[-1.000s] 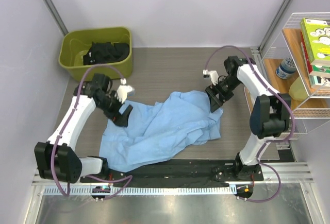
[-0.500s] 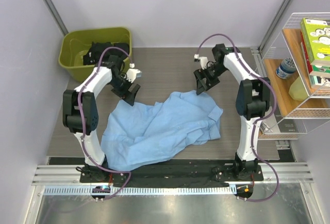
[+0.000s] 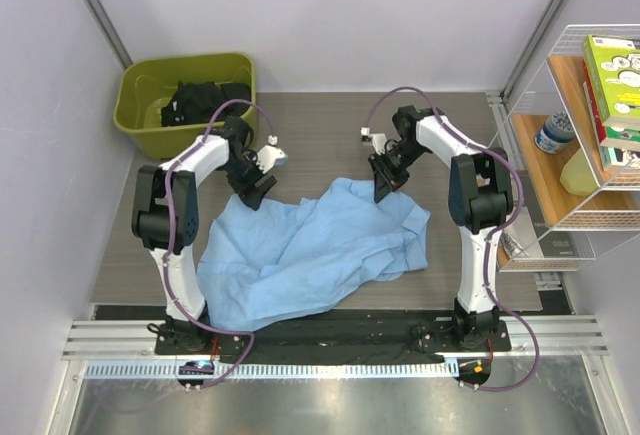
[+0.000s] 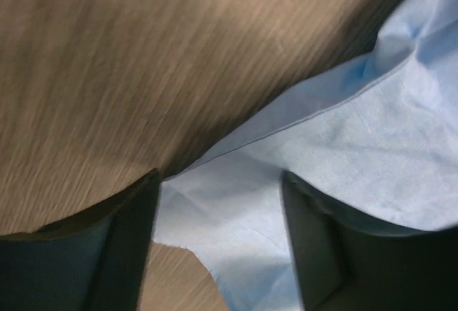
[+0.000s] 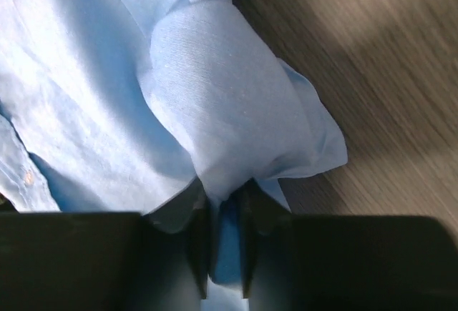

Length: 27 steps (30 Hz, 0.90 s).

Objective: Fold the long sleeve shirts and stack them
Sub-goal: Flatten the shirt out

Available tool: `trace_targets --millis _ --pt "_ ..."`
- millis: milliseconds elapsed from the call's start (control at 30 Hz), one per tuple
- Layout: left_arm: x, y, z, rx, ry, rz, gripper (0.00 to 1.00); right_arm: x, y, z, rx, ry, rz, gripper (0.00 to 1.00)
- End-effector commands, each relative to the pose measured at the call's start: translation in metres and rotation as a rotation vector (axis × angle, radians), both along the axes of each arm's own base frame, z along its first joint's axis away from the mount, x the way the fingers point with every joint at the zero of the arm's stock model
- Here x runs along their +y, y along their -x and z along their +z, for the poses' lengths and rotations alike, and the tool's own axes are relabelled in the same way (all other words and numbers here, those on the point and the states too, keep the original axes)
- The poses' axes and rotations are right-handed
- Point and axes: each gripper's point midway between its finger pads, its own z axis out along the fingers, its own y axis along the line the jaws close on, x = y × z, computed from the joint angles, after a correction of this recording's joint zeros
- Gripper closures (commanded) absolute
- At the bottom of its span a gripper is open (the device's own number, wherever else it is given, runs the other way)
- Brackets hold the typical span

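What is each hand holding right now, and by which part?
The right hand pinches a bunched fold at the far edge of the light blue shirt. The left hand is open astride another edge of it, gripping nothing.

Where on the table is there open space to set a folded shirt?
Best: the bare table at the far side, between the green bin and the right arm. A narrower strip runs between the left arm and the left wall. The centre is crowded: the shirt sprawls there, with the left tool and right tool at its far edge.
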Motion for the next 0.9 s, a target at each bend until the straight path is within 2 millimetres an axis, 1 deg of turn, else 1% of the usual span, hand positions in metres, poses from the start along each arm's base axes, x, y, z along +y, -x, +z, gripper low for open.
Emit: trace_targets --millis 0,33,67,100,133,167,200,233,267,300,333,367,400,433,467,500,533,567,600,633,667,700,733,767,800,833,867 --pt "-0.004 0.004 -0.012 -0.016 -0.011 -0.128 0.42 -0.004 0.002 0.038 -0.087 -0.037 0.0 0.92" --pt "-0.003 0.006 -0.013 -0.009 -0.012 -0.128 0.5 -0.006 0.002 0.041 -0.091 -0.036 -0.005 0.95" --pt "-0.004 0.007 -0.011 -0.004 -0.01 -0.126 0.63 -0.008 0.0 0.045 -0.103 -0.035 -0.008 0.96" --pt "-0.004 0.012 -0.007 0.009 -0.005 -0.125 0.7 -0.011 0.001 0.049 -0.101 -0.032 -0.013 0.98" --pt "-0.004 0.013 -0.002 0.007 -0.001 -0.118 0.76 -0.017 -0.001 0.057 -0.121 -0.034 -0.027 0.99" --pt "-0.005 0.013 0.005 0.004 0.004 -0.109 0.91 -0.022 -0.005 0.063 -0.142 -0.026 -0.036 0.99" --pt "-0.007 0.014 0.013 0.001 0.018 -0.102 0.97 -0.026 -0.007 0.069 -0.158 -0.019 -0.043 0.99" --pt "-0.007 0.012 0.028 -0.03 0.029 -0.087 1.0 -0.036 -0.013 0.078 -0.193 -0.014 -0.069 0.99" --pt "-0.009 0.008 0.038 -0.05 0.042 -0.066 1.0 -0.041 -0.025 0.09 -0.245 -0.001 -0.081 0.99" --pt "-0.014 -0.009 0.061 -0.106 0.074 -0.028 1.0 -0.045 -0.033 0.097 -0.275 0.01 -0.097 0.99" --pt "-0.019 -0.02 0.077 -0.145 0.106 -0.002 1.0 -0.051 -0.045 0.101 -0.3 0.019 -0.115 0.99" --pt "-0.023 -0.039 0.094 -0.201 0.122 0.031 1.0 -0.054 -0.068 0.124 -0.392 0.028 -0.132 0.99" --pt "-0.03 -0.068 0.134 -0.296 0.169 0.108 1.0 -0.055 -0.081 0.138 -0.439 0.029 -0.148 0.99" --pt "-0.034 -0.087 0.161 -0.361 0.204 0.15 1.0 -0.056 -0.095 0.152 -0.475 0.022 -0.183 0.99" --pt "-0.039 -0.108 0.172 -0.396 0.237 0.188 1.0 -0.057 -0.123 0.183 -0.58 0.003 -0.213 0.99" --pt "-0.044 -0.123 0.193 -0.436 0.279 0.228 1.0 -0.06 -0.136 0.202 -0.643 0.003 -0.243 0.99" --pt "-0.05 -0.145 0.259 -0.561 0.377 0.289 1.0 -0.062 -0.147 0.221 -0.688 -0.01 -0.288 0.99" --pt "-0.057 -0.158 0.269 -0.569 0.432 0.31 1.0 -0.069 -0.16 0.264 -0.819 -0.034 -0.327 0.99" --pt "-0.061 -0.166 0.302 -0.634 0.491 0.324 1.0 -0.074 -0.169 0.293 -0.916 -0.046 -0.365 0.99" --pt "-0.065 -0.168 0.348 -0.705 0.588 0.366 1.0 -0.078 -0.169 0.319 -0.974 -0.081 -0.412 0.99" --pt "-0.065 -0.169 0.394 -0.818 0.675 0.367 1.0 -0.082 -0.18 0.338 -1.056 -0.118 -0.438 0.99" --pt "-0.064 -0.163 0.421 -0.867 0.736 0.377 1.0 -0.089 -0.153 0.393 -1.168 -0.183 -0.459 0.99" --pt "-0.061 -0.166 0.414 -0.828 0.784 0.436 1.0 -0.101 -0.148 0.408 -1.203 -0.208 -0.509 0.99" --pt "-0.056 -0.158 0.429 -0.869 0.814 0.439 1.0 -0.106 -0.149 0.402 -1.238 -0.212 -0.517 0.99" --pt "-0.05 -0.131 0.48 -1.005 0.879 0.391 1.0 -0.109 -0.114 0.435 -1.332 -0.222 -0.505 0.99" --pt "-0.048 -0.131 0.441 -0.955 0.82 0.379 1.0 -0.11 -0.107 0.401 -1.28 -0.192 -0.487 0.99" --pt "-0.046 -0.102 0.457 -0.999 0.814 0.322 1.0 -0.11 -0.095 0.394 -1.314 -0.159 -0.423 0.99"
